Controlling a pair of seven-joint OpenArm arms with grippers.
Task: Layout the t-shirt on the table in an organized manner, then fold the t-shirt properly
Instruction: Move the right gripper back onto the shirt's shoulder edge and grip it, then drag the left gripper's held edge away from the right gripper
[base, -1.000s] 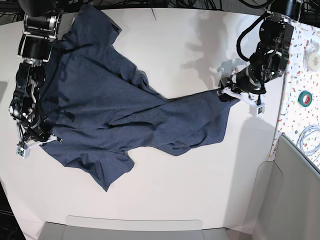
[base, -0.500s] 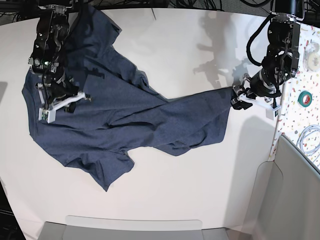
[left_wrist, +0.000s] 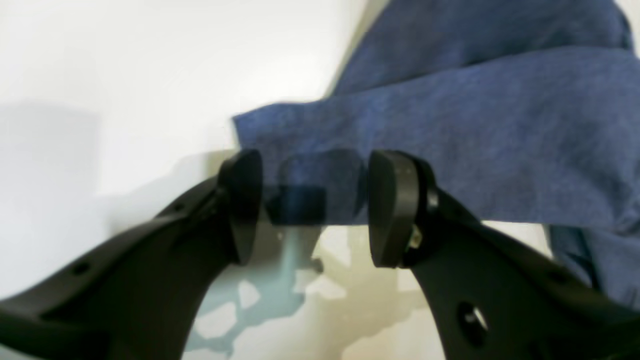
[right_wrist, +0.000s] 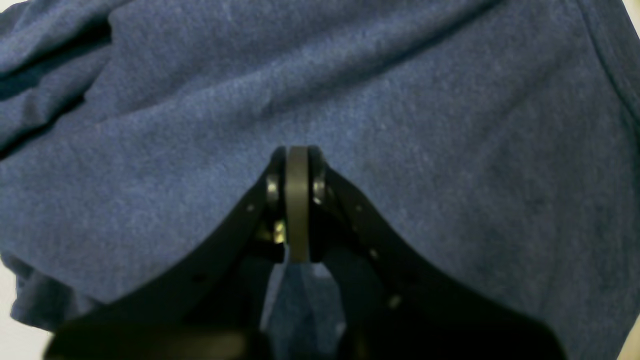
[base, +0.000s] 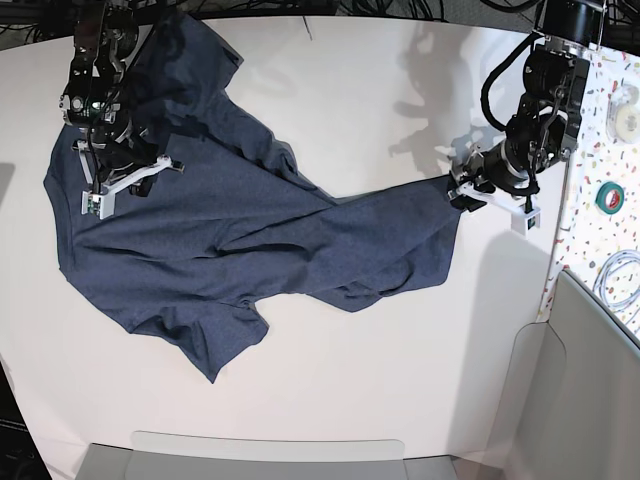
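Across the bench (base: 330, 80) the t-shirt (base: 230, 240) sprawls crumpled; its corner lies just ahead of the half-open left end effector (left_wrist: 315, 205) (nearer arm), while the right end effector (right_wrist: 297, 200), pinched shut, hovers over fabric.

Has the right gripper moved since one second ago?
Yes. The right gripper went from the t-shirt's lower left edge toward the table's far edge.

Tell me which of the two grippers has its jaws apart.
The left gripper, at the t-shirt corner on the base view's right: its jaws stand half open with the cloth edge between them. The right gripper is shut above the shirt.
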